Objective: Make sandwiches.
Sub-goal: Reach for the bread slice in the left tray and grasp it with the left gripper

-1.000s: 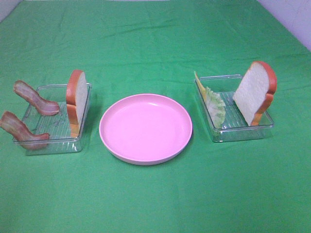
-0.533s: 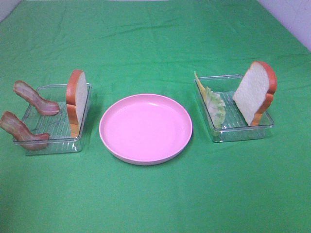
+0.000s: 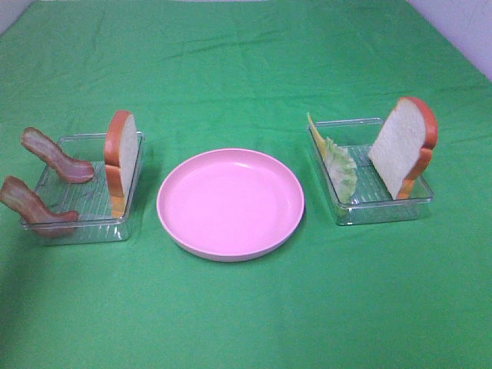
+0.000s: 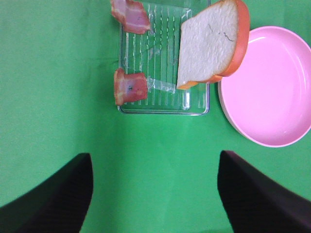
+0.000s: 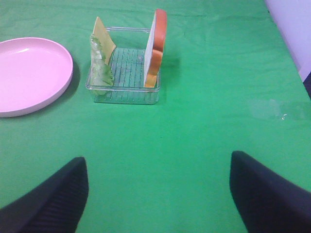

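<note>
1. The sandwich parts lie unassembled in two clear trays on either side of the pink plate (image 3: 231, 204), all on a green cloth (image 3: 246, 69).
2. The left bread slice (image 3: 123, 157) stands on edge in the left tray (image 3: 84, 223), against the wall nearest the plate. Its face is white with a few thin dark lines, and its crust is orange-brown.
3. The far bacon strip (image 3: 55, 157) and the near bacon strip (image 3: 31, 206) are reddish-brown with paler streaks and a wavy outline. Each has one end on the ribbed floor of the left tray, while the other end rises over the tray's outer wall.
4. The right bread slice (image 3: 400, 150) leans tilted at the outer end of the right tray (image 3: 384, 207), with its white face turned toward the plate. Its orange-brown crust shows along the top and back.
5. The lettuce leaf (image 3: 342, 169), pale green and ruffled, stands on edge at the plate end of the right tray.
6. The cheese slice (image 3: 315, 132), thin and yellow, stands just beside the lettuce on the plate side, and its corner pokes above the tray rim.
7. The plate holds nothing.
8. The left gripper (image 4: 153, 162) hangs over bare cloth near the left tray, jaws spread wide with nothing between them.
9. The right gripper (image 5: 158, 160) hangs over the cloth short of the right tray, likewise spread wide and holding nothing.
</note>
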You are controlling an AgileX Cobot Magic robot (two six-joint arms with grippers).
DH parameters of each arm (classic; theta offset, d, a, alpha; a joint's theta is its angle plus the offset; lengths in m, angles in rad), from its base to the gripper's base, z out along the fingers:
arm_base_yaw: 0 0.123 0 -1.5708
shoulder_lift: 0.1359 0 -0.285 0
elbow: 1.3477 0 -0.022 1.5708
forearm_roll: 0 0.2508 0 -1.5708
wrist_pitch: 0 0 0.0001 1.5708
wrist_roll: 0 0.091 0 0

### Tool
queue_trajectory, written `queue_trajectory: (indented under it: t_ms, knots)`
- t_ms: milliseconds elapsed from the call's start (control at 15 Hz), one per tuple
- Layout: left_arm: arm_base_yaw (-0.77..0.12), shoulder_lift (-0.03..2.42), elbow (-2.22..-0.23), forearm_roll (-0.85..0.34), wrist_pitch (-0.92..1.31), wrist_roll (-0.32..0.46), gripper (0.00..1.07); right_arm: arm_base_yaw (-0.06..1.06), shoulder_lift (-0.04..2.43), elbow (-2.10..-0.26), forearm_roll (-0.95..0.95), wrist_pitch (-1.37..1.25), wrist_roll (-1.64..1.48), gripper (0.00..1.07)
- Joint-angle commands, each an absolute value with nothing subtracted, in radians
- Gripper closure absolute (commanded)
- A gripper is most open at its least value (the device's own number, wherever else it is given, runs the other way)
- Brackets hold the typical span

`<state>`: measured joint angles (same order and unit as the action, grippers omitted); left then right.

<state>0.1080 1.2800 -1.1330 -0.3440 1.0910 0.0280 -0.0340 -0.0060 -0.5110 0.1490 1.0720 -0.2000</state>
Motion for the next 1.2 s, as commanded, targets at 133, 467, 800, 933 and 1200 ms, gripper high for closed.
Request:
queue_trajectory:
  t_ms: [133, 467, 800, 933, 1200]
  knots:
    - [0.017, 1.46, -1.278, -0.356, 1.149, 0.0, 0.38, -0.04, -0.021, -0.508, 0.145, 1.068, -0.206, 0.31]
    - [-0.26, 1.665, -1.471, -0.136, 1.199, -0.333, 0.38, -0.04, -0.021, -0.508, 0.145, 1.068, -0.206, 0.31]
    - [-0.418, 1.894, -1.672, 0.058, 1.287, -0.455, 0.38, -0.04, -0.021, -0.508, 0.145, 1.068, -0.206, 0.31]
    - [-0.418, 1.948, -1.688, 0.06, 1.287, -0.455, 0.38, -0.04, -0.021, -0.508, 0.145, 1.068, -0.206, 0.31]
    - [-0.414, 2.02, -1.688, 0.064, 1.241, -0.455, 0.38, -0.04, -0.021, -0.508, 0.145, 1.068, -0.206, 0.31]
